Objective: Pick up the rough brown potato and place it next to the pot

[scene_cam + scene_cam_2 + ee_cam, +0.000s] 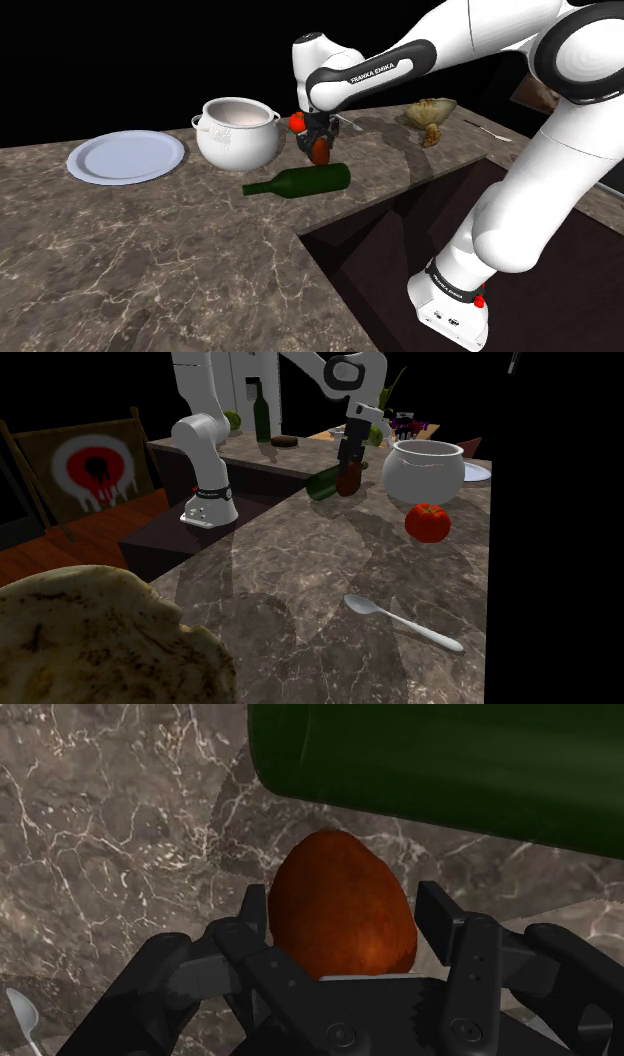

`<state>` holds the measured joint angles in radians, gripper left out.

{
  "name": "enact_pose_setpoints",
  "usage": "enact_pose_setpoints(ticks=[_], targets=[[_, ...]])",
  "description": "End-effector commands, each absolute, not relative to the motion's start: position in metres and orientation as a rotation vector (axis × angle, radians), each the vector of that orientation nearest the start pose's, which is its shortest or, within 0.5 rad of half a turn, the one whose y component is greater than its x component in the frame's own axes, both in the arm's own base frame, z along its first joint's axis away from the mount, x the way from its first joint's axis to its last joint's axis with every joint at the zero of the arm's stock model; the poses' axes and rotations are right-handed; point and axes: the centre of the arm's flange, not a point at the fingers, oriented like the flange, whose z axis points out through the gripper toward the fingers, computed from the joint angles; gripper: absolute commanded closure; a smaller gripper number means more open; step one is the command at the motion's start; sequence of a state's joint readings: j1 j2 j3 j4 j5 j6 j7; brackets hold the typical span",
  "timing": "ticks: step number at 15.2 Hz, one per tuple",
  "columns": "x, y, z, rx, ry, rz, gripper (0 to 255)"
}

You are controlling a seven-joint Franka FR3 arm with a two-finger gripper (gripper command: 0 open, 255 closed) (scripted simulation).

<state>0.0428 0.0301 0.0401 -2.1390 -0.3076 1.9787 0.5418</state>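
Observation:
A rough reddish-brown potato (pixel 340 894) sits clasped between my black fingers (pixel 441 917). My gripper (pixel 319 143) is shut on the potato (pixel 320 152) and hangs low over the marble counter. It is just beyond a dark green bottle (pixel 301 180) that lies on its side. The white pot (pixel 237 130) stands a short way off toward the shoulder view's left. In the second exterior view the gripper (pixel 349 470) holds the potato (pixel 348 482) beside the bottle (pixel 324 483), with the pot (pixel 424 471) to the right. I cannot tell whether the potato touches the counter.
A red tomato (pixel 428 522) lies in front of the pot, and a spoon (pixel 405 623) nearer that camera. A pale plate (pixel 126 156) sits left of the pot. A bumpy beige object (pixel 430 112) rests at the back right. The counter edge (pixel 330 255) drops off beside the stand.

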Motion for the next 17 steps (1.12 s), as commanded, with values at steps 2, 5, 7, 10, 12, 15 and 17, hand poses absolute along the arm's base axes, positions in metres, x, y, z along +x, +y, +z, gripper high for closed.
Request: enact_pose_setpoints(ticks=[2, 5, 7, 10, 12, 15, 17], targets=[[0.525, 0.023, 0.363, -3.409, 0.531, 0.168, 255], [0.525, 0.023, 0.347, -3.409, 0.531, 0.168, 255], [0.525, 0.023, 0.337, -3.409, 0.531, 0.168, 255], [0.525, 0.023, 0.335, -3.409, 0.531, 0.168, 255], [0.525, 0.023, 0.335, -3.409, 0.531, 0.168, 255], [0.525, 0.023, 0.335, -3.409, 0.531, 0.168, 255], [0.524, 0.024, 0.334, -3.41, 0.531, 0.168, 0]])
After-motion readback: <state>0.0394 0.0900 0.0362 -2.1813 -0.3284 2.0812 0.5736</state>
